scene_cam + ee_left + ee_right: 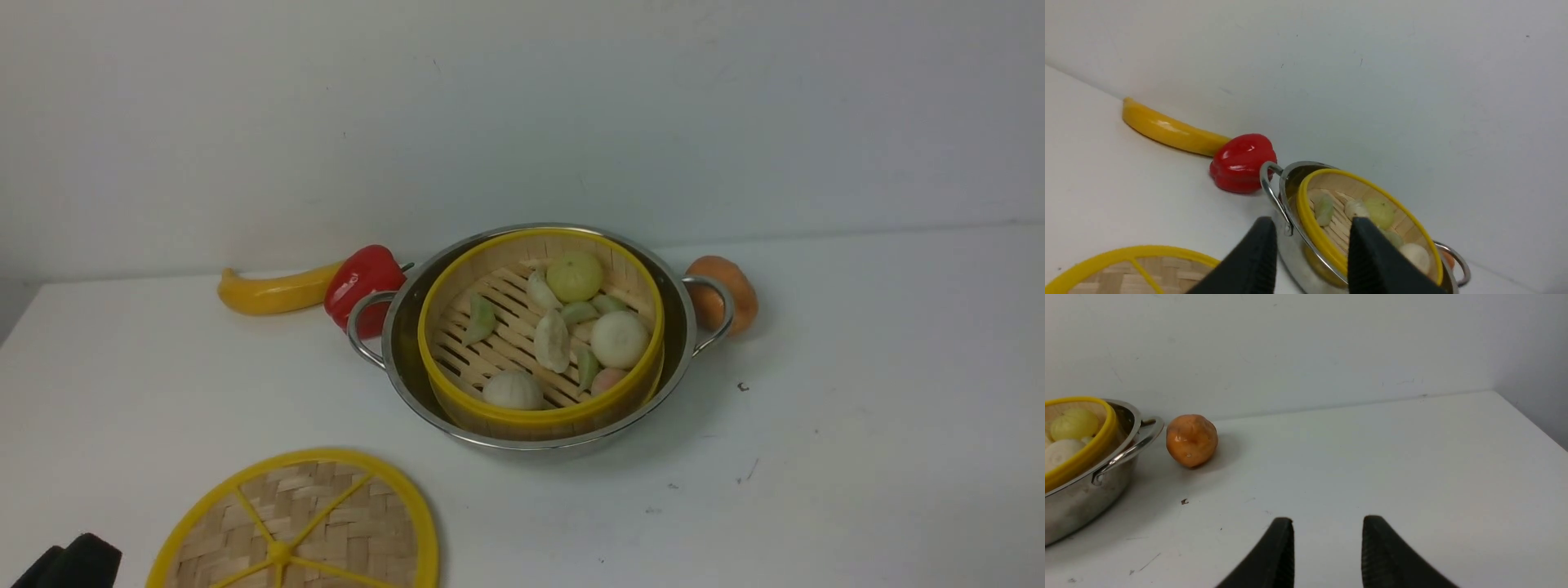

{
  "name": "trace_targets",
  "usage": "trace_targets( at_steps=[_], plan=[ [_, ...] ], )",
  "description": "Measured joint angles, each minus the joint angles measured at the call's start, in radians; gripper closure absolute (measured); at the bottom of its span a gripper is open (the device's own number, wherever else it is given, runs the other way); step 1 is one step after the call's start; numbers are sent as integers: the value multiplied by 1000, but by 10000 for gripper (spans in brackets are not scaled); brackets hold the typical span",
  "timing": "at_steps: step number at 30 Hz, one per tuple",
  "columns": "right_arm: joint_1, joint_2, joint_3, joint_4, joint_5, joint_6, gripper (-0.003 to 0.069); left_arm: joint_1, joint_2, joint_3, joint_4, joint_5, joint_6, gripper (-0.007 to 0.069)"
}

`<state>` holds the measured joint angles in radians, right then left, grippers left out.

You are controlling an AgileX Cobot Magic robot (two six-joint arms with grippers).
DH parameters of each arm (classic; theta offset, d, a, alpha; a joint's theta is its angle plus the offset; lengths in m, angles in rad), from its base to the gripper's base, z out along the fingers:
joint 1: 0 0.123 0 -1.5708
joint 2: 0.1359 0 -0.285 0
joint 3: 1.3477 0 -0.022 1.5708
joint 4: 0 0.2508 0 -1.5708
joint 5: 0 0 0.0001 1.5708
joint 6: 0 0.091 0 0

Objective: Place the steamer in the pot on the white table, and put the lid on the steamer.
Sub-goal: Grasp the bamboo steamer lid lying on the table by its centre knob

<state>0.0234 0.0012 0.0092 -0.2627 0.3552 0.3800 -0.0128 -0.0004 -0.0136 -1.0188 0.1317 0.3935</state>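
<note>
The steamer [498, 343], a bamboo basket with a yellow rim, sits inside the shiny pot [678, 327] at the middle of the white table [857, 425]. It holds several dumplings and buns. The lid [298, 523], a woven disc with yellow spokes, lies flat on the table at the front left, apart from the pot. My left gripper [1312, 228] stands open and empty just beside the lid [1126, 273], pointing toward the pot's [1290, 253] near handle; only its tips [72, 555] show in the front view. My right gripper [1327, 531] hangs open and empty over bare table to the right of the pot [1081, 498].
A red pepper [363, 286] and a long yellow vegetable [273, 294] lie behind the pot's left handle. An orange round fruit [727, 294] sits behind the right handle. The wall runs close behind them. The table's right edge [1535, 428] shows in the right wrist view.
</note>
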Motion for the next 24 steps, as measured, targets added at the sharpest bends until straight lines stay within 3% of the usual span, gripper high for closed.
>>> trace_targets(
  at_steps=[4,8,14,19,24],
  plan=[
    [0,0,0,0,0,0,410,0,24,-96,49,151,43,384],
    [0,0,0,1,0,0,410,0,195,-276,204,399,50,384],
    [0,0,0,1,-1,0,410,0,531,-527,487,777,-104,384],
    [0,0,0,1,-1,0,410,0,828,-682,677,896,-194,384],
    [0,0,0,1,-1,0,410,0,1113,-797,713,905,-189,384]
  ],
)
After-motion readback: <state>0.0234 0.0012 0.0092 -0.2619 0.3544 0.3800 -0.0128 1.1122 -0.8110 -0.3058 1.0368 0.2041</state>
